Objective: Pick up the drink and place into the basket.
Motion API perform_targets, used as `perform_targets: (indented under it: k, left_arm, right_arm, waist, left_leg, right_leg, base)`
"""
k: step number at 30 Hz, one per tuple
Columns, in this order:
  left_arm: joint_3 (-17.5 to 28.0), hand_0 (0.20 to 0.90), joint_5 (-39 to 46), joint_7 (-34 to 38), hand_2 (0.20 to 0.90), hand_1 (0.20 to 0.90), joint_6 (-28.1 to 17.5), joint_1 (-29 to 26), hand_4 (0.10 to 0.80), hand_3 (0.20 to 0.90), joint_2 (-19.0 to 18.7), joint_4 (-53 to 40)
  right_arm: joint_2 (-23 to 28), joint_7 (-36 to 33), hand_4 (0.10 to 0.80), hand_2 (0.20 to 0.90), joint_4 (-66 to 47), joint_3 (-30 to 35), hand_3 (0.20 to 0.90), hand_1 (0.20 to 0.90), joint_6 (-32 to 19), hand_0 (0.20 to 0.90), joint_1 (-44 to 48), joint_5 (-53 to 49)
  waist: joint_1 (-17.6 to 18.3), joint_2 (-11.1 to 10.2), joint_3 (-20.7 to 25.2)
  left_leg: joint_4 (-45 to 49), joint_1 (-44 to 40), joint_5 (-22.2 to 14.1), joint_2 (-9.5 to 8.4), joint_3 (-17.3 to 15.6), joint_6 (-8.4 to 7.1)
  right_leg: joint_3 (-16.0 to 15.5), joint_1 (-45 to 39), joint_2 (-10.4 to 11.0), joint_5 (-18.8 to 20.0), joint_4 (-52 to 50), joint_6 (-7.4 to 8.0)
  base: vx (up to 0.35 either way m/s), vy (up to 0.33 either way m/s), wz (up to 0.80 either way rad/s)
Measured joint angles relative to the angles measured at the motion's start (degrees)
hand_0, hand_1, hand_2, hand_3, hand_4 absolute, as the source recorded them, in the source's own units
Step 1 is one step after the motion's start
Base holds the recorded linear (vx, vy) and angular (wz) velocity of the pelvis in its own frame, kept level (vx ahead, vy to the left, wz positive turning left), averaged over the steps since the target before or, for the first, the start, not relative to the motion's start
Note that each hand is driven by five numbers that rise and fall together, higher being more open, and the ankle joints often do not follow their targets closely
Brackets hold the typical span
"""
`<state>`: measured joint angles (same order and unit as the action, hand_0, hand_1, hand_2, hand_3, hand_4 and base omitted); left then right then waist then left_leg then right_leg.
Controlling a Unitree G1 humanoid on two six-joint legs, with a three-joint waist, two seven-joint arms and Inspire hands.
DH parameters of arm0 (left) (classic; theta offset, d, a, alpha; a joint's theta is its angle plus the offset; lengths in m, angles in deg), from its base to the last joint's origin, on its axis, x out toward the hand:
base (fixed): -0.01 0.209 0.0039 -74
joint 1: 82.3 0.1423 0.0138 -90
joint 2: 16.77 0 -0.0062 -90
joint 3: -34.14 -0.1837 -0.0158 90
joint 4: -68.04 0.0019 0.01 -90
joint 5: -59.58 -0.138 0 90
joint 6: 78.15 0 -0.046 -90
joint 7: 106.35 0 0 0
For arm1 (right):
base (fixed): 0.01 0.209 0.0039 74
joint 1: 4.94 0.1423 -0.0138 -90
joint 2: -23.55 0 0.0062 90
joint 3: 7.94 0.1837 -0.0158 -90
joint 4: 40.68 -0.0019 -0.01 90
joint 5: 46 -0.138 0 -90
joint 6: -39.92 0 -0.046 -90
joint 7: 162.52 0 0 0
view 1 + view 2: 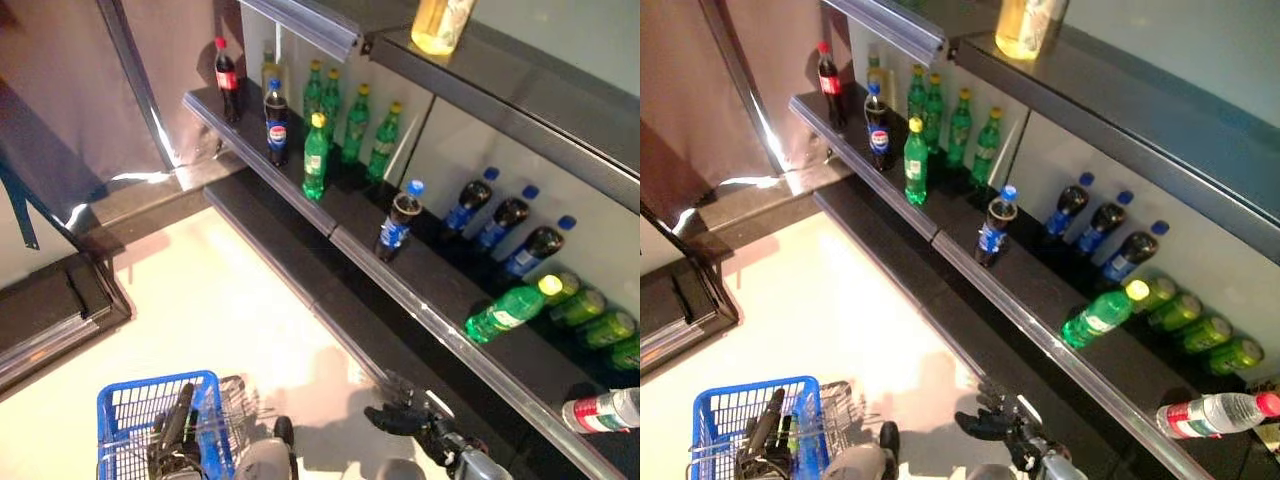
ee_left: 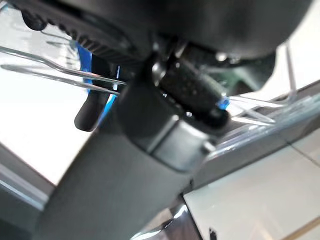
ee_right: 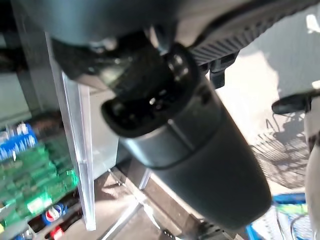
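Observation:
A blue wire basket (image 1: 135, 410) hangs at the lower left, and my left hand (image 1: 176, 428) is shut on its metal handle (image 2: 65, 75). Several drinks stand on the dark shelf (image 1: 340, 235). Nearest its front edge is a cola bottle with a blue cap (image 1: 397, 222), standing alone. My right hand (image 1: 398, 417) hovers low in front of the shelf's base, well below that bottle. It is open and holds nothing. In the right wrist view the same hand (image 3: 165, 105) shows with the shelf's front edge behind it.
Green bottles (image 1: 316, 155) and dark cola bottles (image 1: 276, 122) stand at the shelf's left end. More bottles stand at the right, green ones (image 1: 510, 308) and a clear one (image 1: 603, 411). A yellow drink (image 1: 440, 24) stands on the upper shelf. Pale floor (image 1: 220, 310) lies between basket and shelf.

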<state>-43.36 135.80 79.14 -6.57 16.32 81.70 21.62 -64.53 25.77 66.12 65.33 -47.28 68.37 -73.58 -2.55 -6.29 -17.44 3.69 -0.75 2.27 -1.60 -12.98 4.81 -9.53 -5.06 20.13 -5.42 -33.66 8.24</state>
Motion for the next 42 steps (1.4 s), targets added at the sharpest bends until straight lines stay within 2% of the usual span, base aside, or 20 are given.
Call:
perform_targets:
  k: [3,4,5,6,7,8,10,13,15,19,20,22,24,26,29,32,35,37,40,42]
  left_arm:
    - [-1.1,0.3,0.0,0.0,0.3,0.3,-0.2,-1.8,0.1,0.2,-0.9,-0.1]
    - [-2.1,0.3,0.0,0.0,0.3,0.3,-0.4,-4.1,0.1,0.2,-1.0,-0.4]
    - [-3.0,0.3,-0.1,-0.2,0.3,0.3,-0.8,-5.1,0.1,0.2,-1.4,-1.3]
    - [-3.2,0.3,-0.1,-0.6,0.3,0.3,-1.1,-5.6,0.1,0.2,-0.8,-1.6]
    - [-4.0,0.3,-0.1,-0.7,0.3,0.3,-1.2,-6.0,0.1,0.2,1.9,-1.6]
    - [-5.6,0.3,0.0,-0.7,0.3,0.3,-0.8,-7.1,0.1,0.2,3.6,-1.3]
    - [-7.4,0.3,-0.4,-1.0,0.3,0.3,-1.0,-7.5,0.1,0.2,4.5,-1.8]
    - [-10.6,0.3,-0.4,-1.1,0.3,0.3,-0.8,-12.0,0.1,0.2,4.8,-1.0]
    - [-12.3,0.3,-0.4,-1.1,0.3,0.3,-0.7,-11.9,0.1,0.2,5.1,-0.9]
    - [-13.8,0.3,-0.3,-1.1,0.3,0.3,-0.5,-5.7,0.1,0.2,6.5,-1.2]
    - [-13.9,0.3,-0.2,-1.1,0.3,0.3,-0.1,-4.0,0.1,0.2,7.1,-1.1]
    - [-14.0,0.3,-0.2,-1.1,0.3,0.3,0.8,-4.3,0.1,0.2,6.6,1.1]
    - [-14.1,0.3,-0.3,-1.2,0.3,0.3,0.2,-3.6,0.1,0.2,6.2,1.4]
    - [-13.8,0.3,-0.3,-1.2,0.3,0.3,0.2,-3.5,0.1,0.2,4.6,0.9]
    - [-13.6,0.3,-0.3,-3.2,0.3,0.3,-0.3,-3.7,0.1,0.2,2.0,-0.8]
    - [-9.9,0.3,-0.2,-5.5,0.3,0.3,-0.4,-2.9,0.1,0.2,1.9,-1.0]
    - [-6.8,0.3,-0.2,-6.0,0.3,0.3,-0.3,-1.4,0.1,0.2,2.2,-0.9]
    - [-6.6,0.3,-0.1,-6.0,0.3,0.3,-0.3,-1.0,0.1,0.2,2.2,-0.5]
    - [-8.5,0.3,-0.3,-6.1,0.3,0.3,0.3,-1.9,0.1,0.2,1.9,-0.1]
    - [-11.3,0.3,-0.7,-5.8,0.3,0.3,2.0,-2.2,0.1,0.2,-0.3,0.2]
  right_arm:
    - [-0.6,-0.3,0.8,0.9,-0.4,0.1,0.9,0.9,-1.1,0.9,0.1,0.0]
    - [-0.8,-0.9,0.8,0.9,0.6,0.2,0.9,0.9,-1.3,0.9,0.1,-0.1]
    - [-1.8,-1.1,0.8,0.9,1.3,0.6,0.9,0.9,-1.5,0.9,-0.5,-0.1]
    - [-1.7,-1.1,0.8,0.9,1.5,0.8,0.9,0.9,-1.9,0.9,-0.7,-0.1]
    - [0.7,-1.5,0.8,0.9,2.3,2.1,0.9,0.9,-2.1,0.9,-0.7,-0.1]
    - [1.1,-2.6,0.8,0.9,5.6,3.1,0.9,0.9,-2.1,0.9,0.9,-0.2]
    - [1.3,-3.5,0.8,0.9,6.9,3.0,0.9,0.9,-2.2,0.9,0.9,-1.1]
    - [1.2,-5.2,0.8,0.9,7.0,2.9,0.9,0.9,-1.8,0.9,0.6,-2.4]
    - [1.1,-5.9,0.8,0.9,7.0,2.7,0.9,0.9,-1.6,0.9,0.5,-2.7]
    - [0.1,-6.2,0.8,0.9,7.9,3.3,0.9,0.9,-1.2,0.9,0.4,-4.0]
    - [0.0,-6.3,0.8,0.9,8.7,3.5,0.9,0.9,-0.9,0.9,0.2,-4.4]
    - [-0.7,-6.5,0.8,0.9,10.7,3.8,0.9,0.9,-0.3,0.9,0.2,-5.1]
    - [-0.4,-6.1,0.8,0.9,11.0,3.8,0.9,0.9,0.4,0.9,1.0,-5.0]
    - [0.4,-5.9,0.8,0.9,10.7,4.0,0.9,0.9,0.0,0.9,2.1,-5.1]
    - [1.3,-5.7,0.8,0.9,11.0,5.3,0.9,0.9,-0.4,0.9,3.1,-5.2]
    - [2.2,-5.7,0.8,0.9,12.7,5.1,0.9,0.9,-0.8,0.9,6.5,-5.4]
    - [2.2,-5.4,0.8,0.9,14.6,5.1,0.9,0.9,-0.8,0.9,8.4,-5.6]
    - [2.1,-5.4,0.8,0.9,15.0,5.1,0.9,0.9,-0.9,0.9,8.3,-5.8]
    - [2.4,-5.9,0.8,0.9,14.7,5.4,0.9,0.9,-0.9,0.9,6.6,-6.4]
    - [0.5,-6.2,0.8,0.9,15.0,5.1,0.9,0.9,-0.6,0.9,4.9,-6.7]
  waist:
    - [2.5,0.6,-0.1]
    - [3.9,-0.4,0.4]
    - [4.5,-4.9,1.8]
    - [4.7,-6.2,2.2]
    - [6.4,-1.2,2.0]
    - [7.3,0.0,1.5]
    - [9.2,3.2,2.9]
    - [10.2,5.2,1.8]
    - [10.8,4.4,1.9]
    - [10.9,1.6,3.9]
    - [11.1,2.6,4.5]
    - [12.6,2.3,4.5]
    - [11.3,1.8,4.7]
    - [10.6,1.3,4.9]
    - [8.8,-0.6,3.9]
    - [5.4,-0.3,3.9]
    - [3.8,0.9,3.8]
    - [3.0,1.0,3.9]
    - [4.9,2.8,3.5]
    - [5.9,1.0,3.3]
  left_leg:
    - [-3.2,1.1,1.1,-0.42,4.4,-0.01]
    - [-4.9,2.5,-2.8,-1.12,4.1,-5.92]
    - [2.3,5.0,-3.3,-4.66,2.4,-4.21]
    - [7.9,5.7,-3.5,-5.48,2.7,-1.8]
    - [10.2,4.4,-10.0,-2.59,6.7,0.31]
    - [7.0,1.1,-7.8,-5.02,11.2,1.54]
    - [3.5,0.5,-5.3,-4.35,17.1,2.39]
    - [0.8,-2.2,-3.8,-5.16,26.2,2.13]
    - [-0.7,-5.1,-4.6,-6.85,27.2,1.64]
    - [0.9,-11.1,-10.5,-11.56,28.1,5.16]
    - [3.7,-11.1,-13.5,-11.06,29.2,3.65]
    - [24.8,-4.2,-18.9,-9.96,21.1,-7.4]
    - [48.1,5.0,-11.8,-7.21,11.6,-16.55]
    - [51.1,8.0,-11.9,-3.88,6.3,-13.79]
    - [37.1,10.2,-13.8,0.76,5.4,-10.06]
    - [0.5,6.8,-9.0,3.92,13.6,-8.89]
    - [-6.9,7.5,-2.8,7.94,22.2,-10.51]
    - [-1.2,8.9,-2.1,8.01,21.3,-10.22]
    - [-0.2,7.2,5.1,8.27,17.0,-10.27]
    - [0.5,5.6,3.9,4.52,12.8,-7.17]
  right_leg:
    - [3.6,2.7,-10.3,-6.8,1.1,-1.35]
    - [5.2,3.5,-16.5,-9.0,9.0,-5.52]
    - [7.7,3.8,-14.8,-9.0,18.0,-8.46]
    - [9.9,4.1,-14.0,-7.5,18.7,-5.07]
    - [10.1,3.1,-16.7,-9.0,15.9,-5.06]
    - [14.0,4.9,-17.9,-11.7,10.8,-4.77]
    - [20.1,8.7,-24.4,-11.4,12.2,-5.38]
    - [20.0,18.5,-31.3,-6.2,12.4,-6.65]
    - [17.7,20.8,-30.7,-1.1,16.3,-7.0]
    - [11.6,18.8,-25.8,6.5,22.5,-8.07]
    - [11.0,17.4,-26.1,9.2,23.0,-9.04]
    - [7.7,15.2,-25.2,8.0,22.5,-14.41]
    - [6.3,12.4,-25.4,5.5,22.8,-15.6]
    - [6.9,9.0,-25.2,5.5,24.9,-15.8]
    - [11.9,3.4,-25.1,5.4,28.7,-15.55]
    - [19.1,-1.3,-26.4,5.5,33.2,-14.69]
    - [24.5,-3.9,-28.6,4.2,33.7,-14.28]
    - [27.9,-3.7,-27.9,3.1,32.5,-13.42]
    - [22.8,-2.9,-25.8,-2.8,27.3,-10.1]
    - [20.6,0.1,-21.0,-7.3,19.8,-6.4]
  base:
    - [0.183,0.311,0.87]
    - [0.268,0.255,1.23]
    - [0.261,0.219,1.13]
    - [0.264,0.183,0.92]
    - [0.339,0.182,0.71]
    - [0.354,0.16,0.69]
    - [0.336,0.114,0.54]
    - [0.37,0.172,0.64]
    - [0.34,0.199,0.37]
    - [0.457,0.207,0.26]
    - [0.486,0.183,0.9]
    - [0.417,0.13,1.41]
    - [0.311,0.132,0.78]
    - [0.306,0.224,0.5]
    - [0.374,0.367,0.27]
    - [0.413,0.395,-0.62]
    - [0.323,0.561,-0.96]
    - [0.201,0.586,-1.07]
    - [0.218,0.605,-0.48]
    - [0.136,0.442,-0.45]
